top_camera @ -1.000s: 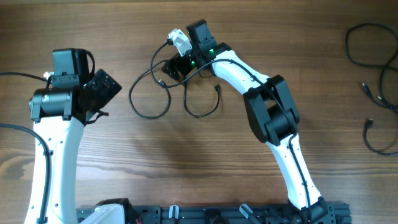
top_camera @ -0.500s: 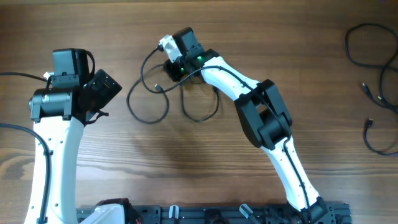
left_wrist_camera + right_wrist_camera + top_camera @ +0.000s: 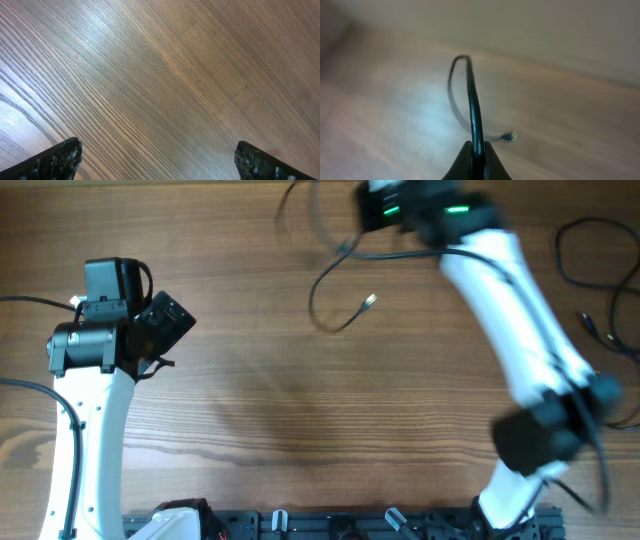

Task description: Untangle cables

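Observation:
A thin black cable (image 3: 318, 298) with a silvery tip (image 3: 370, 301) hangs in a loop over the far middle of the table. My right gripper (image 3: 350, 240), blurred by motion at the far edge, is shut on it. In the right wrist view the cable (image 3: 471, 100) rises from the pinched jaws of the right gripper (image 3: 476, 152), arches over and ends at the tip (image 3: 509, 135). Faint blurred cable strands (image 3: 292, 208) show at the top edge. My left gripper (image 3: 165, 325) stays at the left, open over bare wood (image 3: 157, 160).
More loose black cables lie at the table's right edge: a large loop (image 3: 590, 250), a short piece (image 3: 608, 332) and another curl (image 3: 600, 408). The arm base rail (image 3: 340, 525) runs along the near edge.
My right gripper shut on the cable in the tangle and swung it up and to the far right, pulling the loops off their earlier spot. The left arm has not moved.

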Robot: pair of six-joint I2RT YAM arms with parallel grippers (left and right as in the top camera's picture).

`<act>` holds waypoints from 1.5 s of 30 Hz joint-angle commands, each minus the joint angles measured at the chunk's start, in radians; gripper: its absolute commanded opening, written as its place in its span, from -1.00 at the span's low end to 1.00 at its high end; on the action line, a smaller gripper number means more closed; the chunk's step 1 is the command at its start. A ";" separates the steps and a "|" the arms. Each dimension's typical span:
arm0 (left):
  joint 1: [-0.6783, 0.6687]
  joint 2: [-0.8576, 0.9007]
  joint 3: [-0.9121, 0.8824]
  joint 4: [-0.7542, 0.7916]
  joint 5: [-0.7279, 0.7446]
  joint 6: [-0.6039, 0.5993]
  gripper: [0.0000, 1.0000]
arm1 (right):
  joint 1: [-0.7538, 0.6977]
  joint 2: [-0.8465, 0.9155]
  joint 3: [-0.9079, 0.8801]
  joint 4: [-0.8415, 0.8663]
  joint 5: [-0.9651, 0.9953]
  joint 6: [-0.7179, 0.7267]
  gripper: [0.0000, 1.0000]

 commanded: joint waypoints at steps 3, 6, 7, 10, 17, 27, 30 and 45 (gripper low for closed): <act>0.002 0.006 0.010 0.012 0.005 -0.013 1.00 | -0.253 -0.150 0.013 -0.097 0.040 0.052 -0.91; 0.002 0.006 0.010 0.035 0.072 -0.010 1.00 | -0.420 -0.182 0.013 -0.163 0.039 0.117 -0.92; 0.002 0.006 0.010 0.044 0.088 -0.010 1.00 | -0.480 -0.183 0.013 -0.186 0.033 0.126 -0.91; 0.002 0.006 0.010 0.071 0.145 -0.010 1.00 | -0.644 -0.164 0.013 -0.247 0.002 0.126 -0.91; -0.014 0.006 0.010 0.075 0.183 -0.010 1.00 | -0.907 -0.092 0.012 -0.281 -0.026 0.182 -0.92; -0.169 0.007 0.010 0.121 0.182 -0.010 1.00 | -1.046 0.000 0.012 -0.295 -0.050 0.250 0.09; -0.203 0.007 0.010 0.127 0.182 -0.010 1.00 | -1.046 0.000 0.012 -0.296 -0.046 0.275 0.79; -0.283 -0.046 0.010 0.286 0.320 0.313 1.00 | -0.696 -0.248 0.013 -0.481 -0.381 -0.079 0.85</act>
